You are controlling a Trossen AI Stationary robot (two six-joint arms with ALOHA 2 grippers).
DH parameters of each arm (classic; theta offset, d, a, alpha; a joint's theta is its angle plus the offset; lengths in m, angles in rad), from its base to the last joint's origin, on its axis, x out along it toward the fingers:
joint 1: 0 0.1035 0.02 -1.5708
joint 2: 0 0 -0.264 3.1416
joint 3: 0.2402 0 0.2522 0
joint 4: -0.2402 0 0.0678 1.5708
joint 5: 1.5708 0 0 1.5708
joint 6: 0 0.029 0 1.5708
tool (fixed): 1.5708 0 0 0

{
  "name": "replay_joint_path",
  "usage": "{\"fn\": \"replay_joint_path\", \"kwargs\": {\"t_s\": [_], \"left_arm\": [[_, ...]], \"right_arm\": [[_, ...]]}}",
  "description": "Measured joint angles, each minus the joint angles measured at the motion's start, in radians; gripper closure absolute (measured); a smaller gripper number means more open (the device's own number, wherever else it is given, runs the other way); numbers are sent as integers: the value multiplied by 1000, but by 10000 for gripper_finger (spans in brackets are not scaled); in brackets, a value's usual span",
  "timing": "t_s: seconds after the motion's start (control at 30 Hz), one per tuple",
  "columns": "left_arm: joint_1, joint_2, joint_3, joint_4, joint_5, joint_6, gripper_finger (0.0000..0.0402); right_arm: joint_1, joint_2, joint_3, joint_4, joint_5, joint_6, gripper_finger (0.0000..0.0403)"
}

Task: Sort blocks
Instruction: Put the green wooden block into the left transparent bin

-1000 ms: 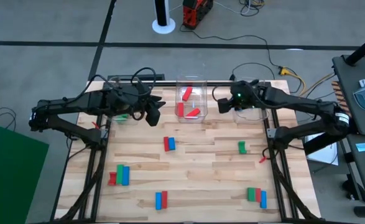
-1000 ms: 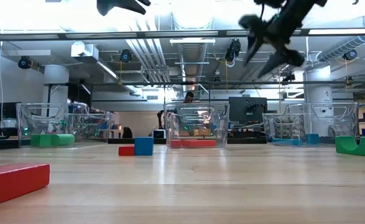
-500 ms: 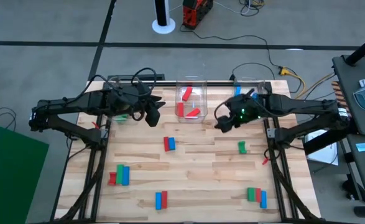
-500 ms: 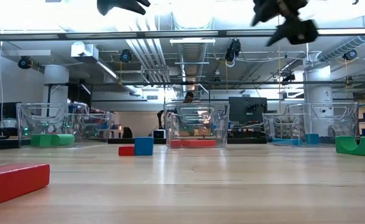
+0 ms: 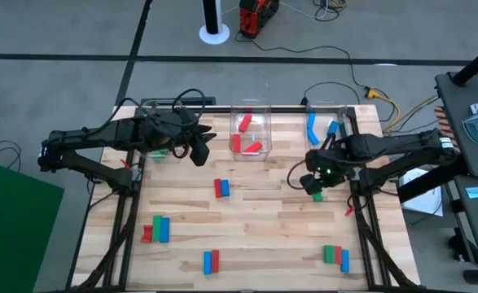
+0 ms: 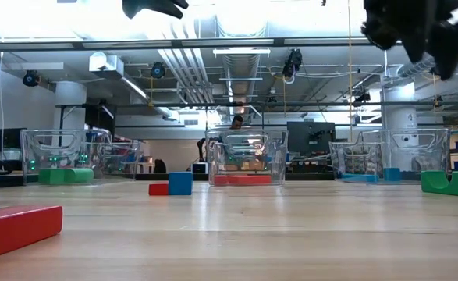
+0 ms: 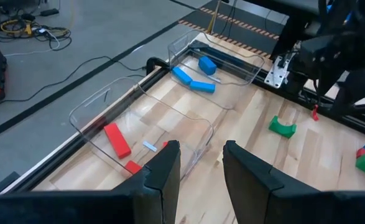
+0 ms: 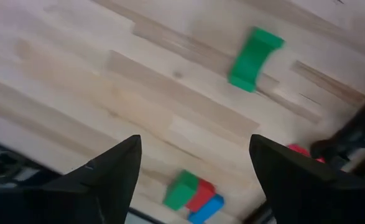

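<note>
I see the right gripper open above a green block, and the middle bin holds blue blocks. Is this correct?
Not fully. The middle bin holds red blocks, as the high view shows; the blue blocks lie in the right bin. The right gripper is open above the green block.

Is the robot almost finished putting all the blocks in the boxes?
Not yet. Three red blocks lie in the middle bin and blue blocks in the right bin. The right gripper is open, holding nothing, above a lone green block. The left gripper waits open near the red bin. Four mixed clusters, like the red and blue pair, are left on the table.
</note>
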Motion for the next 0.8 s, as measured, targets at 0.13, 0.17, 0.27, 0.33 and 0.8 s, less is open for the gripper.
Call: {"fn": "replay_joint_path", "kwargs": {"t_s": [0.13,0.17,0.27,0.33,0.8], "left_arm": [[0,0,0,0,0,0,301],[0,0,0,0,0,1,301],[0,0,0,0,0,0,301],[0,0,0,0,0,-1,301],[0,0,0,6,0,-4,301]], "right_arm": [[6,2,-81,3,3,24,100],[6,3,-105,8,4,30,98],[6,4,-171,27,30,46,97],[6,4,-210,46,46,47,100],[6,46,-440,329,57,77,130]]}}
